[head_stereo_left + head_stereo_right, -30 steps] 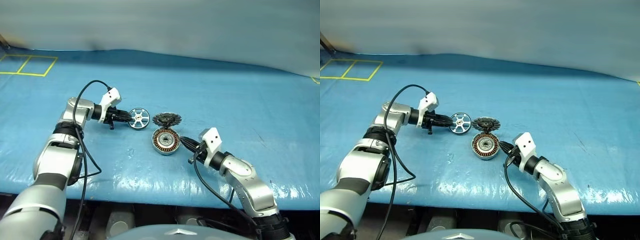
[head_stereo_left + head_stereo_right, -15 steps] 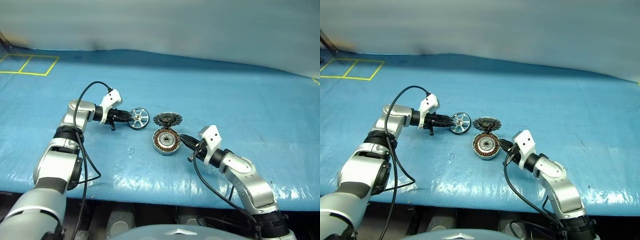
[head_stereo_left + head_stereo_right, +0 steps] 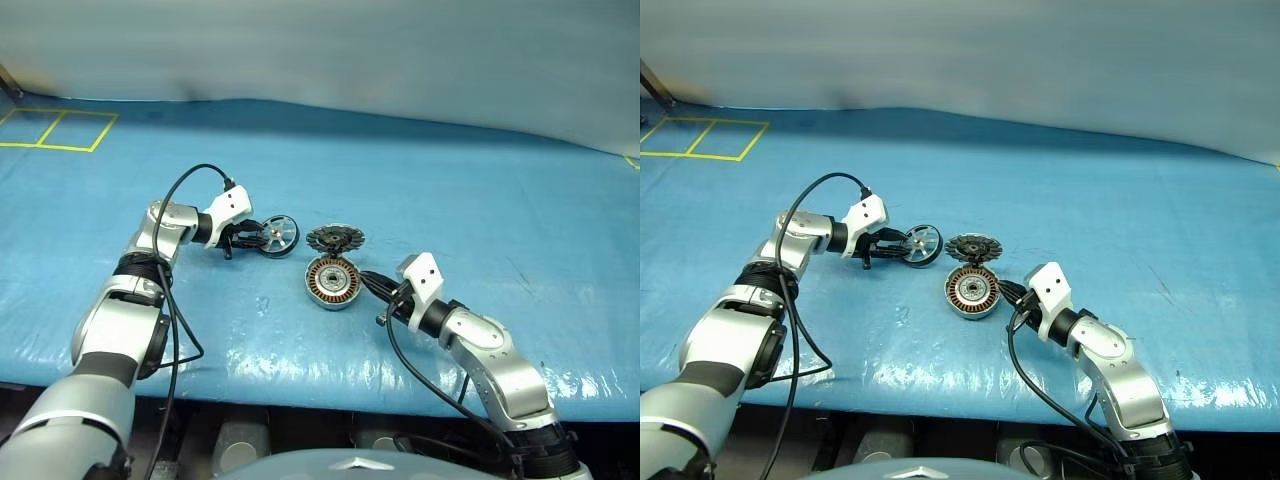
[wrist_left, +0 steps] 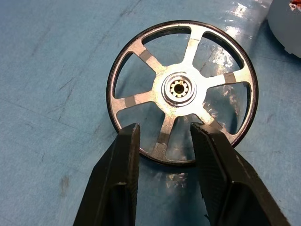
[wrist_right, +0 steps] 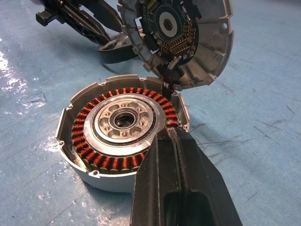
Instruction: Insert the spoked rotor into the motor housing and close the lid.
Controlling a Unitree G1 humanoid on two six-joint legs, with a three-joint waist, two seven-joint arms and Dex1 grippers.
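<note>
Blue mat: spoked rotor (image 4: pixel 182 89) just beyond left tool (image 4: pixel 164 136).

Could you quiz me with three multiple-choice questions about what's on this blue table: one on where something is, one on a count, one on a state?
1. Where is the rotor?
A. inside the housing
B. on the table, left of the housing
C. on the lid

2. How many silver spokes has the rotor?
A. three
B. six
C. eight

3. How is the lid?
A. swung open
B. shut flat
C. lying apart from the housing

Answers: 1 B, it lies on the table beside the housing. 2 B, the left wrist view shows six. 3 A, it stands up from the housing's rim, toothed face showing.
</note>
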